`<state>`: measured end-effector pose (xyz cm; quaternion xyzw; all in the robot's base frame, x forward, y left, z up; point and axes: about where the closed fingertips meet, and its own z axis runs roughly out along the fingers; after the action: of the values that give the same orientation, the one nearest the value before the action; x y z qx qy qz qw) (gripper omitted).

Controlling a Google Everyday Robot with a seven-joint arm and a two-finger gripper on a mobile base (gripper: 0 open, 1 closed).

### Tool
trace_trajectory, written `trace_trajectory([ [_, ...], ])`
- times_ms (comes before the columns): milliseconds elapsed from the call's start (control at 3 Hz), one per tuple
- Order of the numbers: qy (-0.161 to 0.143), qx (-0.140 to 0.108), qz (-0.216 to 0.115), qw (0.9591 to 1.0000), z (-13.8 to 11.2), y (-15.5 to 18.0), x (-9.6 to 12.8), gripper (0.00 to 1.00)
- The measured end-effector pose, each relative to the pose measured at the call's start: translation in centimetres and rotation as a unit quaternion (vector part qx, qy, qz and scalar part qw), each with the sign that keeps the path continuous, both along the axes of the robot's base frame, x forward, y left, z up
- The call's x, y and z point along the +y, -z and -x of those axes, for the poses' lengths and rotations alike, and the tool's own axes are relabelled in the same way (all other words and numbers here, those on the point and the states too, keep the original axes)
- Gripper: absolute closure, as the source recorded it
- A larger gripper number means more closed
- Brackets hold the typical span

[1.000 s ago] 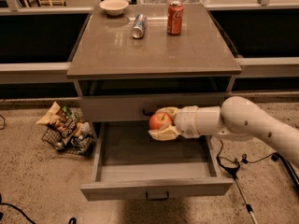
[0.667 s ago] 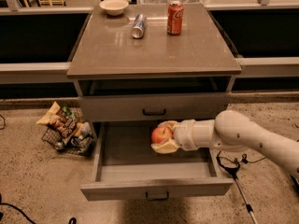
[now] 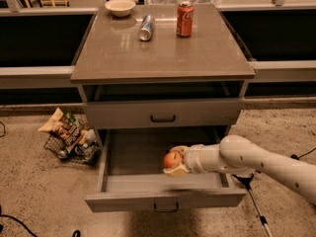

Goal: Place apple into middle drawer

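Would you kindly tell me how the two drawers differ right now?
The middle drawer is pulled out; the upper drawer is shut. The gripper holds the apple over the middle drawer, below the upper drawer's front. Both are grey with a central handle.

the grey-brown cabinet top [image 3: 163,58], upper centre of the frame, is occupied by a pale bowl [image 3: 120,7], a silver can [image 3: 146,27] (laid on its side) and an upright red cola can [image 3: 184,19]. the gripper [image 3: 175,161] is seen lower centre, clasped on the apple [image 3: 171,158].
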<state>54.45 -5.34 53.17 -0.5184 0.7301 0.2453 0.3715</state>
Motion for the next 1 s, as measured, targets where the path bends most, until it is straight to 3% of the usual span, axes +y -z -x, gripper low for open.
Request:
trace_trajectory([
  [333, 0.005, 0.006, 0.002, 1.0, -0.1, 0.7, 0.1, 1.0],
  [1000, 0.026, 0.012, 0.055, 0.9981, -3.6, 7.8, -0.3, 1.0],
])
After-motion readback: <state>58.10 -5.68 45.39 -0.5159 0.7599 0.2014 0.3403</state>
